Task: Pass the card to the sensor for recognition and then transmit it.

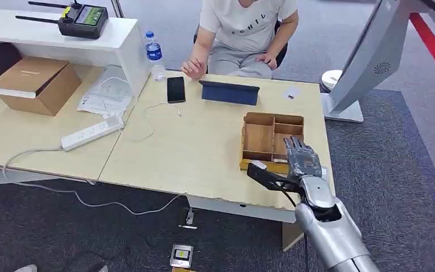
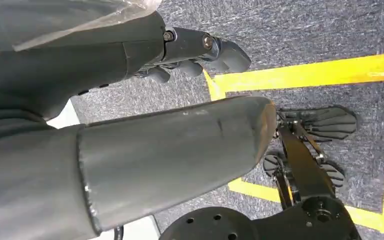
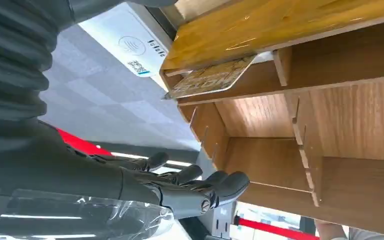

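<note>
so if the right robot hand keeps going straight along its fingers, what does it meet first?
Most likely the wooden organizer box. The right robot hand hovers open at the box's near edge, fingers pointing over its compartments. The card leans in a compartment beside that line. Depth is unclear, so it might pass just above the dividers.

On the light wooden tabletop point(image 1: 192, 153): one brown wooden divided box point(image 1: 272, 140) at the near right, one patterned card point(image 3: 212, 79) in it, one black phone point(image 1: 175, 89), one dark blue tablet case point(image 1: 229, 92), one clear water bottle with a blue label point(image 1: 154, 54), one white power strip point(image 1: 92, 132) and one brown cardboard box point(image 1: 34, 84) at the left. One person point(image 1: 243, 34) sits at the far side. One white card reader point(image 3: 125, 42) lies beside the divided box.
</note>
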### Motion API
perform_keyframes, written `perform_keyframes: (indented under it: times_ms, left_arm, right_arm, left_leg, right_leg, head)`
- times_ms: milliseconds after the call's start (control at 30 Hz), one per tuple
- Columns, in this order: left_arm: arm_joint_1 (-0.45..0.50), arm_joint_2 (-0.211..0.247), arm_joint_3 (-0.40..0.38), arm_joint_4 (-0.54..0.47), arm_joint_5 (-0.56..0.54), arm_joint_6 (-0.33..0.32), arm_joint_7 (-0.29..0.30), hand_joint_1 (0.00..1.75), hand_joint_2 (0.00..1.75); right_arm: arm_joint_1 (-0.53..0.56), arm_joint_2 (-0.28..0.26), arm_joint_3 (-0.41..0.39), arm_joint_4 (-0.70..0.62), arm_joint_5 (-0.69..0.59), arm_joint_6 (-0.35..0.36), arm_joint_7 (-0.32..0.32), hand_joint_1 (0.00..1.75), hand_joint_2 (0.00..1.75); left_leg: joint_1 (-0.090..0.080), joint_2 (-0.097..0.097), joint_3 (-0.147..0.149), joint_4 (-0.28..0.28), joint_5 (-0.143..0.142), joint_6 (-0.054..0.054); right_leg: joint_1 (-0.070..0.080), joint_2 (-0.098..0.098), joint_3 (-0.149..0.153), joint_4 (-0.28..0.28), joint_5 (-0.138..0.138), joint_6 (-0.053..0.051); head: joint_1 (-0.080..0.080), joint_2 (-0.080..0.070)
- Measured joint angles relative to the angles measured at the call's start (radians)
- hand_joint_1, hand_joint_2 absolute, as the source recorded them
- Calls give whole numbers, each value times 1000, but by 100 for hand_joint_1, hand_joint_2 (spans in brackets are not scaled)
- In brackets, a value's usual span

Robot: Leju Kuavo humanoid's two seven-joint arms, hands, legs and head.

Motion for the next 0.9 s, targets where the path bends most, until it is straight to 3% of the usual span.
perform_keyframes:
  times_ms: [900]
  left_arm:
    - [1,6,-1,0,-20,-19,-16,0,0]
  right_arm:
    - [20,-16,-9,-16,-69,30,13,0,175]
  left_leg:
    - [0,0,0,0,0,0]
  right_leg:
    - [0,0,0,0,0,0]
  head:
    - [0,0]
